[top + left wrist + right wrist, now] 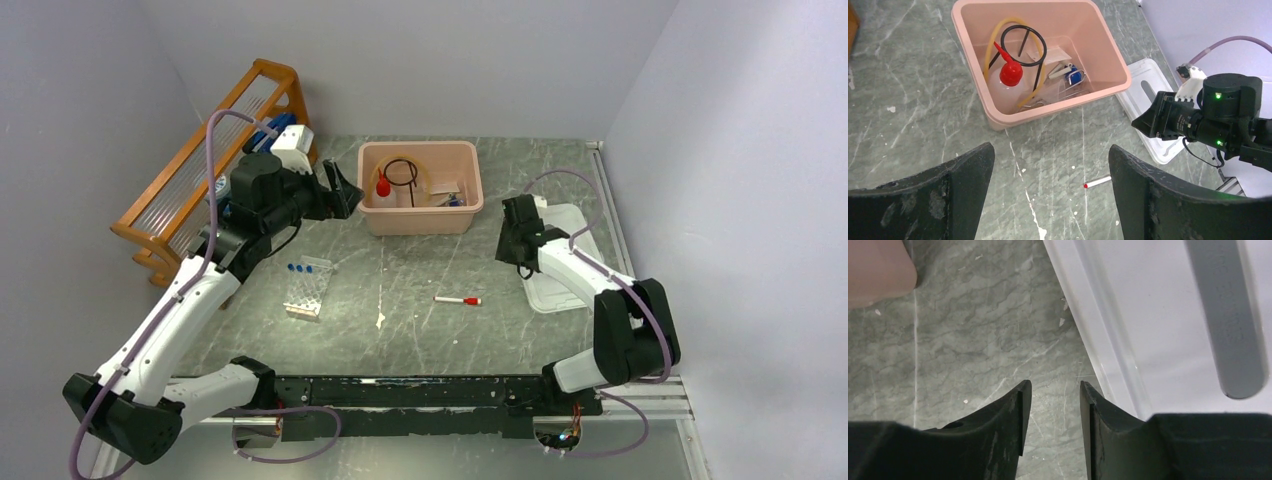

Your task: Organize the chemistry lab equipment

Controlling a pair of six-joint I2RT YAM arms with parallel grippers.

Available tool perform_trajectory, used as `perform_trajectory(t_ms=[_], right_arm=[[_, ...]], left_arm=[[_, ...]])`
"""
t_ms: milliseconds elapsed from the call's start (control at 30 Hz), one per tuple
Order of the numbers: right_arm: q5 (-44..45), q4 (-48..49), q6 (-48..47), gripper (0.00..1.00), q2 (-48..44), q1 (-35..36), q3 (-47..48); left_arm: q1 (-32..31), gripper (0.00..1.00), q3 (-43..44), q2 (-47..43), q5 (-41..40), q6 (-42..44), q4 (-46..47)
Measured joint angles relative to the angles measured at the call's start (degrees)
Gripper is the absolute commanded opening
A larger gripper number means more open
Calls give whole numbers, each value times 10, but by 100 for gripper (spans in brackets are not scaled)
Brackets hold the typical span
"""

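Left wrist view has the left gripper (pixel 1050 150) at the bottom edge, its two black fingers spread wide with nothing between them. Just beyond it, at lower centre, a thin white red-tipped stick (pixel 1098 181) lies on the grey marbled table (pixel 908 115). Above that sits a pink plastic bin (pixel 1113 80) holding a clear red-capped squeeze bottle (pixel 1010 75), a black wire ring (pixel 1023 35), a loop of amber tubing (pixel 990 40) and smaller blue and clear pieces we cannot name.

Right wrist view shows the right gripper (pixel 1053 385) with its fingers narrowly parted and empty, poised over bare table beside the edge of a white plastic tray (pixel 1158 315).

From the top external view, a clear tube rack (pixel 310 288) carrying blue-capped tubes (pixel 300 268) stands left of centre, well apart from the bin.

We judge the stick light, stiff and prone to roll, so a pinch across its middle suits it. The rack looks light but brittle, with its tubes sitting loose. We would grip an end wall and keep it upright.
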Motion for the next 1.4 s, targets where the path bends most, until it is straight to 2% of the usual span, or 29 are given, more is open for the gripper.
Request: perform_trajectory(t_ms=[167,400,600,800,1100,1400], right_arm=[[-9,1,-10,48,30,0,2],[32,1,-34,60,72,0,33],[34,9,-64,60,123,-18,67],[-9,16,-80,43,152,-36,76],[-33,24,-111,2,161,-36,97],[-11,24,-124,0,158,-15,122]], left_arm=[[0,87,0,14,10,0,2],[0,87,0,39,12,0,2],[0,86,3,56,14,1,2],[0,86,6,62,16,3,2],[0,84,17,69,34,0,3],[0,80,20,105,78,-22,-5]])
